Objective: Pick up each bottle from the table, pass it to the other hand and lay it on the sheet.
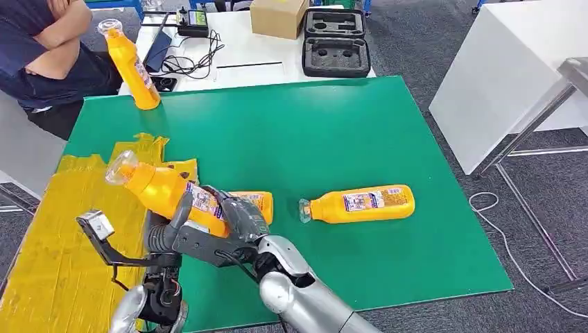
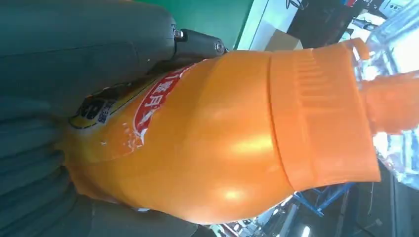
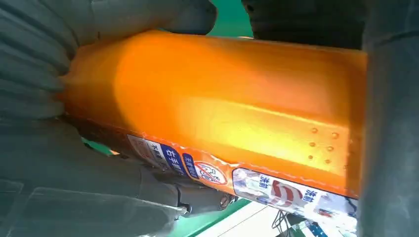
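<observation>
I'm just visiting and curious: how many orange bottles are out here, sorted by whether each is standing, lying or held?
Standing: 1, the upright bottle at the table's far corner.
Lying: 2, the lying bottles on the green table.
Held: 1, the held bottle in both hands.
Total: 4

I see glossy orange plastic on the held bottle (image 1: 170, 191), its smooth shoulder throwing highlights, with a clear plastic cap (image 1: 119, 166) and a shiny printed label (image 3: 291, 190). The right robot hand (image 1: 239, 222) and left robot hand (image 1: 166, 236) wear matt grey ribbed covers; the right arm (image 1: 305, 298) is polished silver metal. The worktop (image 1: 333, 132) is matt green. At nine o'clock, the yellow sheet (image 1: 62, 236) looks crinkled and taped.
</observation>
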### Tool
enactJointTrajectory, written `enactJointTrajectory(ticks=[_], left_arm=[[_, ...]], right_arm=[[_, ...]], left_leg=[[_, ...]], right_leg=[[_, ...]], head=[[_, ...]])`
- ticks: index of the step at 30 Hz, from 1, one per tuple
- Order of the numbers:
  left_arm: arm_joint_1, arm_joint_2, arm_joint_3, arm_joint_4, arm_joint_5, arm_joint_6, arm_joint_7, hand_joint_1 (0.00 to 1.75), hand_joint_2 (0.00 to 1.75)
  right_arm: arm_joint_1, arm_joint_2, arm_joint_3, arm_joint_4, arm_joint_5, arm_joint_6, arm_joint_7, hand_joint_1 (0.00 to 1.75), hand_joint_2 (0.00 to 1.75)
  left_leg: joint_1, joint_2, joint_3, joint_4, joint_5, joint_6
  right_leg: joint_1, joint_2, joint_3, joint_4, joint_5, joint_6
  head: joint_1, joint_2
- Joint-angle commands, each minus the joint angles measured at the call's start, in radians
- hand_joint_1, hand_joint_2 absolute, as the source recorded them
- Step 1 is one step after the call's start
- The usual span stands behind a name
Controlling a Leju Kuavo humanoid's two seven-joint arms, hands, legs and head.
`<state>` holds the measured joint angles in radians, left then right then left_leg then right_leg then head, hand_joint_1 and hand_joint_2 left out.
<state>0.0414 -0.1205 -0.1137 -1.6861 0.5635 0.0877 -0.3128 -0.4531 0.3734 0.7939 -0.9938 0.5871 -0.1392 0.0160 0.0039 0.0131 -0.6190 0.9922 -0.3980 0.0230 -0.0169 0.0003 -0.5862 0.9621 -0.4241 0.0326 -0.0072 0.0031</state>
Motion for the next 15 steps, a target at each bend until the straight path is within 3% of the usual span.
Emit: enactJointTrajectory(ticks=[1, 5, 6, 7, 8, 11, 15], left_arm=[[-0.066, -0.001, 0.043, 0.037, -0.004, 0.004, -0.006, 1.75, 1.75], [-0.064, -0.004, 0.052, 0.035, -0.012, 0.011, -0.014, 1.75, 1.75], [-0.062, -0.003, 0.059, 0.031, -0.015, 0.014, -0.016, 1.75, 1.75], [-0.057, 0.0, 0.071, 0.023, -0.032, 0.023, -0.03, 1.75, 1.75], [-0.056, 0.002, 0.082, 0.018, -0.041, 0.027, -0.035, 1.75, 1.75], [-0.058, 0.018, 0.157, -0.016, -0.124, 0.069, -0.076, 1.75, 1.75], [-0.059, 0.019, 0.164, -0.019, -0.126, 0.065, -0.069, 1.75, 1.75]], right_arm=[[-0.031, -0.025, 0.025, 0.082, 0.002, -0.002, 0.006, 1.75, 1.75], [-0.026, -0.027, 0.015, 0.075, 0.015, -0.017, 0.007, 1.75, 1.75], [-0.024, -0.031, 0.006, 0.064, 0.028, -0.026, 0.003, 0.4, 1.75], [-0.017, -0.04, -0.008, 0.042, 0.029, -0.034, -0.015, 0.0, 1.75], [-0.016, -0.049, -0.013, 0.025, 0.037, -0.035, -0.011, 0.0, 0.0], [0.014, -0.087, -0.064, -0.062, 0.032, -0.034, -0.028, 0.0, 0.0], [0.017, -0.089, -0.067, -0.068, 0.032, -0.03, -0.029, 0.0, 0.0]], left_leg=[[0.001, -0.003, 0.003, -0.001, 0.0, -0.001], [0.001, -0.004, 0.004, 0.0, -0.001, -0.001], [0.001, -0.003, 0.004, -0.001, -0.001, -0.001], [0.001, -0.003, 0.002, -0.001, 0.0, -0.001], [0.001, -0.004, 0.004, 0.0, -0.001, -0.001], [0.001, -0.003, 0.003, 0.0, -0.001, -0.001], [0.001, -0.003, 0.003, 0.0, -0.001, -0.001]], right_leg=[[0.001, -0.002, 0.004, -0.001, -0.001, -0.001], [0.001, -0.003, 0.006, -0.001, -0.002, -0.002], [0.001, -0.003, 0.005, -0.001, -0.001, -0.002], [0.001, -0.002, 0.003, -0.001, -0.001, -0.001], [0.001, -0.003, 0.006, -0.001, -0.002, -0.002], [0.001, -0.003, 0.005, -0.001, -0.001, -0.001], [0.001, -0.003, 0.004, 0.0, -0.002, -0.001]], head=[[0.0, 0.0], [0.0, 0.0], [0.0, 0.0], [0.0, 0.0], [0.0, 0.0], [0.0, 0.0], [0.0, 0.0]])
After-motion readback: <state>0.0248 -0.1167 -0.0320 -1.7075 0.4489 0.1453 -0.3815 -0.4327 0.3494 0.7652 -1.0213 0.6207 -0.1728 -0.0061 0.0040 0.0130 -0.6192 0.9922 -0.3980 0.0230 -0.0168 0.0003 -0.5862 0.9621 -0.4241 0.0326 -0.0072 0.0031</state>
